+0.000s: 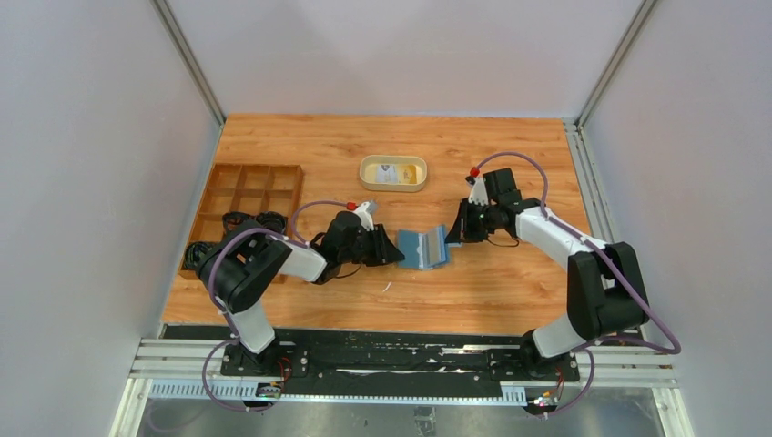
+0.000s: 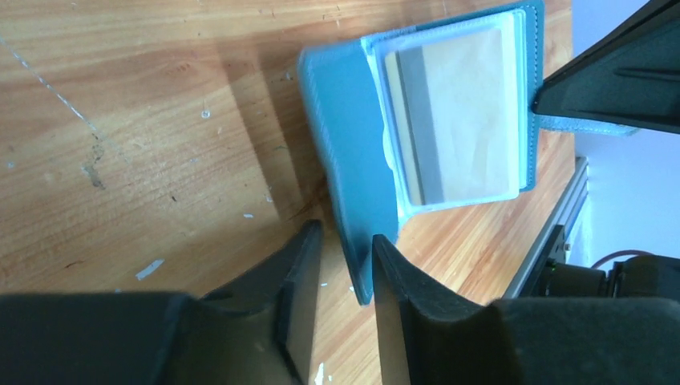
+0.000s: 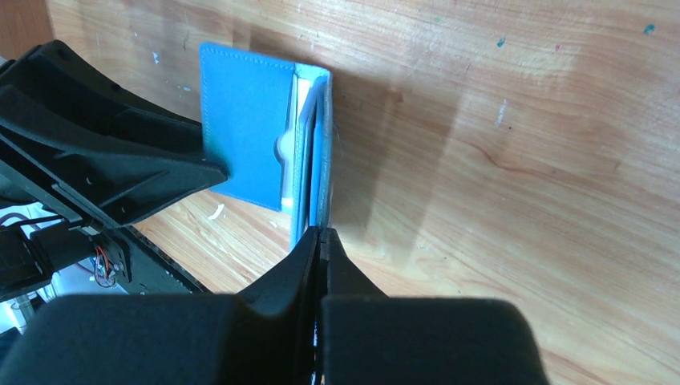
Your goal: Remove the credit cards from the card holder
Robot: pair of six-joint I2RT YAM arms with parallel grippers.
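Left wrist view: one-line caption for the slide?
Left gripper, jaws parted, straddles the cover edge of the open card holder; a credit card shows inside.

- No word, number or brand can be read in any view.
- The credit card behind the clear pocket of the card holder shows a grey stripe and a plain pale face.
- A second card in the tray bears dark marks, too small to read.

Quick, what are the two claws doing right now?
Left gripper: open, jaws astride the card holder cover's edge.
Right gripper: shut, pinching the card holder's other edge.
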